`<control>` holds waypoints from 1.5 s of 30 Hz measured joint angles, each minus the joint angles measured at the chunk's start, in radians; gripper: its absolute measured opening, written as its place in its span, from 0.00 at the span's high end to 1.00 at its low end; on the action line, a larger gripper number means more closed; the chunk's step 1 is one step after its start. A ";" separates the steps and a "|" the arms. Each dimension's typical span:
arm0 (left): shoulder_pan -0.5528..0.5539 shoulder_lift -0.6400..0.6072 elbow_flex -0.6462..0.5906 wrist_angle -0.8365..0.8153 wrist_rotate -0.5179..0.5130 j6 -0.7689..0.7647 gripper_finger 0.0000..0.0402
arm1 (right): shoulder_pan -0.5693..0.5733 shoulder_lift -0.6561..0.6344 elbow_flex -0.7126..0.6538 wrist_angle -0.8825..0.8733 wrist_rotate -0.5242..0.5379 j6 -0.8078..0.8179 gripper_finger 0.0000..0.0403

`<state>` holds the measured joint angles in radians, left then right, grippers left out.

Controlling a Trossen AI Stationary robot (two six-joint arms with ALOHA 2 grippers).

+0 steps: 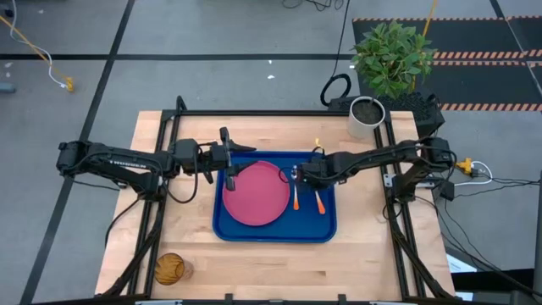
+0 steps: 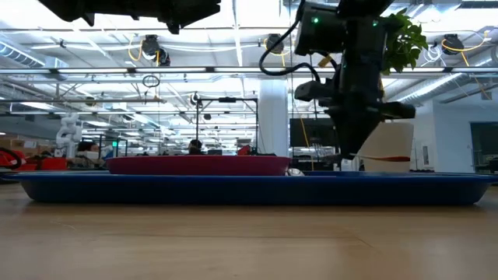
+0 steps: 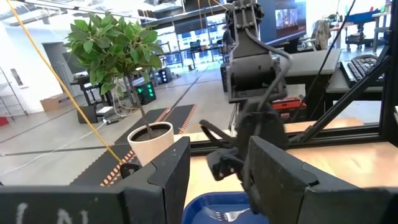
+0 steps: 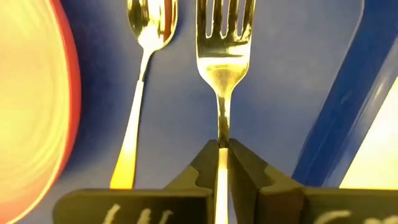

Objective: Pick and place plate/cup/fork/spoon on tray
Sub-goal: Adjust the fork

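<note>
Right claw (image 4: 222,163) pinches fork (image 4: 222,68) handle, low over blue tray (image 1: 326,227), spoon (image 4: 142,74) alongside, plate (image 1: 254,192) near. Release flat, lift straight. Left claw (image 1: 227,161) spread, above tray edge. Cup (image 1: 168,268) waits on worktop (image 1: 364,263).

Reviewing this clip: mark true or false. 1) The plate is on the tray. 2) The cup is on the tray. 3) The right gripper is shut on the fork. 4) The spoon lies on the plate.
1) True: the plate lies on the tray.
2) False: the cup stands on the table, off the tray.
3) True: the right gripper pinches the fork by its handle.
4) False: the spoon lies on the tray between plate and fork.
</note>
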<state>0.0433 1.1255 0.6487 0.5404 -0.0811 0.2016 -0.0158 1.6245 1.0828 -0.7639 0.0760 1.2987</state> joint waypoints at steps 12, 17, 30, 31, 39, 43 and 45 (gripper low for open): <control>0.000 0.000 0.000 0.000 0.000 0.030 0.58 | 0.077 0.011 0.001 -0.050 0.107 0.252 0.99; 0.003 0.000 0.000 -0.002 0.000 0.032 0.58 | 0.092 0.011 -0.020 -0.021 0.107 0.272 0.99; 0.003 0.000 0.000 -0.014 0.000 0.032 0.58 | 0.090 0.011 -0.117 0.097 0.076 0.277 0.99; 0.003 0.000 0.000 -0.014 0.000 0.032 0.58 | 0.090 0.011 -0.124 0.113 0.077 0.278 0.99; 0.003 0.000 0.000 -0.021 0.000 0.036 0.58 | 0.090 0.011 -0.145 0.156 0.077 0.279 0.96; 0.009 0.000 0.000 -0.022 0.000 0.037 0.58 | 0.090 0.011 -0.145 0.154 0.079 0.279 0.94; 0.016 0.000 0.000 -0.029 0.000 0.035 0.58 | 0.090 0.011 -0.145 0.154 0.081 0.279 0.92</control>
<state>0.0597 1.1255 0.6487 0.5113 -0.0811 0.2370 0.0742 1.6352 0.9375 -0.6098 0.1568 1.5776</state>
